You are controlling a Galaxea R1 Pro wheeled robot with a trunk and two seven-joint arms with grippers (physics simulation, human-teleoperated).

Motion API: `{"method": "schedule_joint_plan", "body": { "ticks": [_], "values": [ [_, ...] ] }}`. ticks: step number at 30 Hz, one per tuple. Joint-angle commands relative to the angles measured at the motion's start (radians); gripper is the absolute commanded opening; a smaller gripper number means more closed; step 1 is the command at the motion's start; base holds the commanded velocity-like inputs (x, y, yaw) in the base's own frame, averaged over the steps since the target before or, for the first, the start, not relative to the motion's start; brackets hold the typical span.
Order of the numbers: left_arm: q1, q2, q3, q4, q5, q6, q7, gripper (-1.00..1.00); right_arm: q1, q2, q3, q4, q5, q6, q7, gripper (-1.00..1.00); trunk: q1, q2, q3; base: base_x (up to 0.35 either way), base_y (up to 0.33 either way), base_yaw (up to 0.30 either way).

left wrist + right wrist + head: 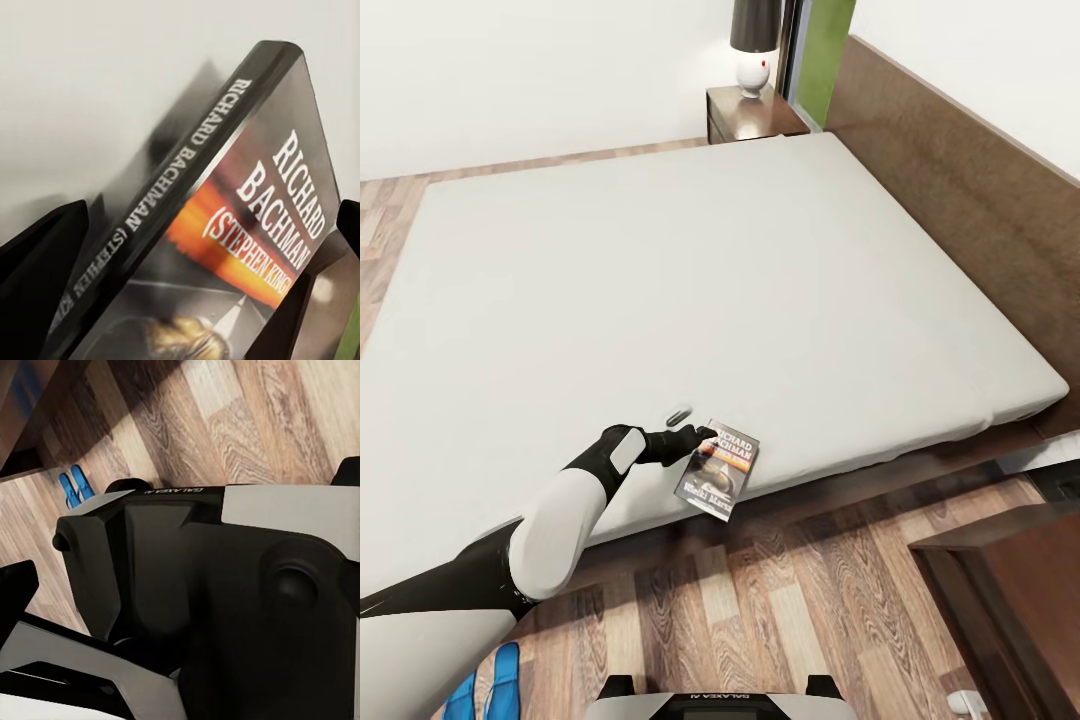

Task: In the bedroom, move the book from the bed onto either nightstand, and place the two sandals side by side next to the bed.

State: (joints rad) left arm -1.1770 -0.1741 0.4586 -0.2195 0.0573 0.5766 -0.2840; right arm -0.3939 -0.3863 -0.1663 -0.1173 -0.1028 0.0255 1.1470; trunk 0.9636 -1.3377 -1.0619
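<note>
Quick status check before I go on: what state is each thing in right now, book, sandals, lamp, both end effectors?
book: tilted up at the bed's near edge, held.
left end effector: shut on the book.
right end effector: fingers apart, nothing between them.
sandals: side by side on the floor.
lamp: upright on the nightstand.

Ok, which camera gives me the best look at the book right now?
The left wrist view: the book is seen close up, its spine and cover lettering readable, with the dark jaws at either side. The head view shows it small, at the mattress edge by the left gripper.
</note>
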Motion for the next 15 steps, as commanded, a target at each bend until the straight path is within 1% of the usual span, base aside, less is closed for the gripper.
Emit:
{"method": "schedule_joint_plan", "body": {
  "ticks": [1,9,15],
  "values": [
    [0.0,0.0,-0.001,-0.001,-0.004,0.008,0.003,1.0,0.0,0.0,0.002,0.001,-0.006,0.003,0.003,1.0,0.0,0.0,-0.001,0.0,0.0,0.0],
    [0.002,0.0,-0.001,-0.001,-0.003,0.007,0.003,1.0,0.0,0.0,0.001,0.001,-0.006,0.002,0.003,1.0,0.0,0.0,-0.001,0.0,0.0,0.0],
    [0.002,0.0,-0.001,-0.001,-0.002,-0.022,0.003,1.0,0.0,0.0,0.001,0.001,-0.005,0.0,0.001,1.0,0.0,0.0,-0.001,0.0,0.0,0.0]
  ]
}}
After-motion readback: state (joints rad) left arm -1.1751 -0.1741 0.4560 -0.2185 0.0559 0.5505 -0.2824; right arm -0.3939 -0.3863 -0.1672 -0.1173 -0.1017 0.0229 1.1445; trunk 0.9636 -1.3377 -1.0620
